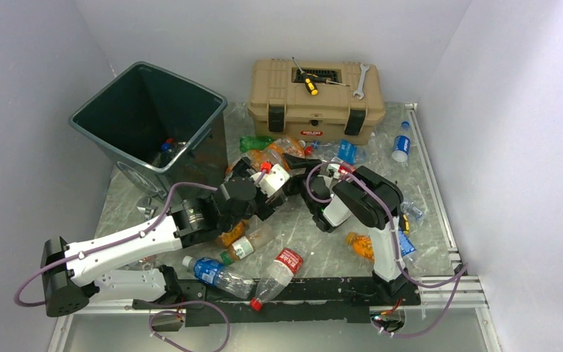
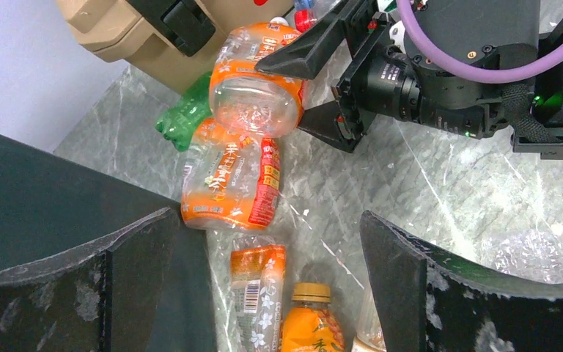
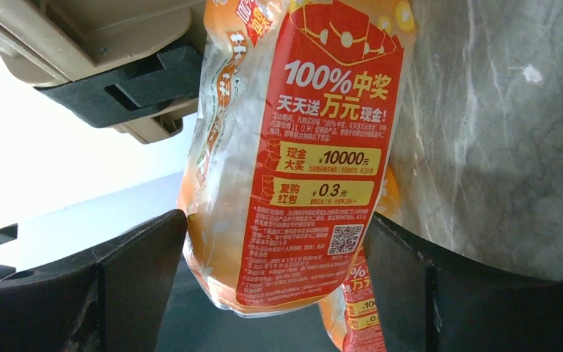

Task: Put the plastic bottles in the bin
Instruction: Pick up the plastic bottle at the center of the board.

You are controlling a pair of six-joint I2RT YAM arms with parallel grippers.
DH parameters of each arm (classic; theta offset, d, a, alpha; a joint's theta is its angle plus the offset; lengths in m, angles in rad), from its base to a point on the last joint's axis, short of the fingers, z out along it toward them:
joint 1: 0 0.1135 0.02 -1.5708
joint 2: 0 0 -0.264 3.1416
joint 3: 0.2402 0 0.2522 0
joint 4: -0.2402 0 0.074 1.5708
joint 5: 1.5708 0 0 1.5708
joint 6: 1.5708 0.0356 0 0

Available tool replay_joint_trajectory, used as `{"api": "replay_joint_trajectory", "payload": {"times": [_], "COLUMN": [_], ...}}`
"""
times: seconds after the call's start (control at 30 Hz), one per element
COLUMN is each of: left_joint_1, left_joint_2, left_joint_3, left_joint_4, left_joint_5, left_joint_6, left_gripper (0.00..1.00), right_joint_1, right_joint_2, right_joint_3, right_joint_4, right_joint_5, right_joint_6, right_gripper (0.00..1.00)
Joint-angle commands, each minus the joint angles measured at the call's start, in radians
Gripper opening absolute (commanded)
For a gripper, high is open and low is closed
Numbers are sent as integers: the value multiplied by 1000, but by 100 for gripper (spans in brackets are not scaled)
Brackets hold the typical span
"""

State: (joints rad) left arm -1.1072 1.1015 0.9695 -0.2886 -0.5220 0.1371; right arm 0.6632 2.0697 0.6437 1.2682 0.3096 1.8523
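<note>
Underneath everything, grey marbled surface point(image 1: 322, 249) between white walls. At far left, tall dark green bin point(image 1: 146, 103), upright, mouth open; at its bottom a little red and blue, too small to name. At far centre, tan toolbox point(image 1: 315, 110) with black latches, lid shut.

From the near edge, left arm point(image 1: 132, 238) stretched toward the middle and right arm point(image 1: 370, 202) folded in from the right, wrists meeting just in front of the toolbox.

Beside the bin's wall, left hand point(image 2: 267, 220) released, fingers spread wide, hovering over an orange-labelled bottle point(image 2: 231, 183), a flattened bottle point(image 2: 256, 293) and an amber bottle point(image 2: 311, 323) with orange cap; nothing grasped. Facing it, right hand point(image 3: 273, 220) likewise spread wide, one finger to each side of a crushed clear bottle point(image 3: 300, 147) with orange-and-red label, lying on the surface by a toolbox latch; pressing on it or not, impossible to tell. Against that one, a green bottle point(image 2: 183, 117).

More plastic bottles loose on the surface:
- red-labelled bottle point(image 1: 282, 265) and blue-labelled bottle point(image 1: 212, 271) near the arm bases
- orange bottle point(image 1: 359, 246) by the right arm
- blue-capped bottle point(image 1: 402, 147) at far right

On the toolbox lid, silver wrench point(image 1: 360, 81) and yellow-handled screwdriver point(image 1: 309, 84).
</note>
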Motion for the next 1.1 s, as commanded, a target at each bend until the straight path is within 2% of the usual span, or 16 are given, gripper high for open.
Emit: {"api": "replay_joint_trajectory", "payload": {"times": [0.0,0.1,0.3,0.5,0.67,0.87,1.0,1.07], "left_joint_1": [-9,-10,-11,-11,-11,-12,-12,-11], "left_joint_2": [-20,-21,-19,-16,-15,-21,-23,-25], "left_joint_3": [2,2,1,1,3,2,1,2], "left_joint_4": [41,42,42,42,40,42,43,46], "left_joint_5": [-23,-23,-27,-29,-30,-38,-42,-42], "left_joint_6": [-2,-2,-2,-1,-2,-1,-1,0], "left_gripper": [99,99,99,100,99,100,100,99], "right_joint_1": [4,5,4,3,-3,-23,-43,-52], "right_joint_2": [60,62,55,15,-61,-217,-392,-518], "right_joint_3": [6,4,-38,-117,-195,-294,-336,-339], "right_joint_4": [33,20,59,116,128,62,-71,-173], "right_joint_5": [15,7,20,8,-22,-75,-105,-116], "right_joint_6": [48,41,28,-36,-119,-278,-430,-517], "right_gripper": [87,76,61,42,31,17,3,0]}}
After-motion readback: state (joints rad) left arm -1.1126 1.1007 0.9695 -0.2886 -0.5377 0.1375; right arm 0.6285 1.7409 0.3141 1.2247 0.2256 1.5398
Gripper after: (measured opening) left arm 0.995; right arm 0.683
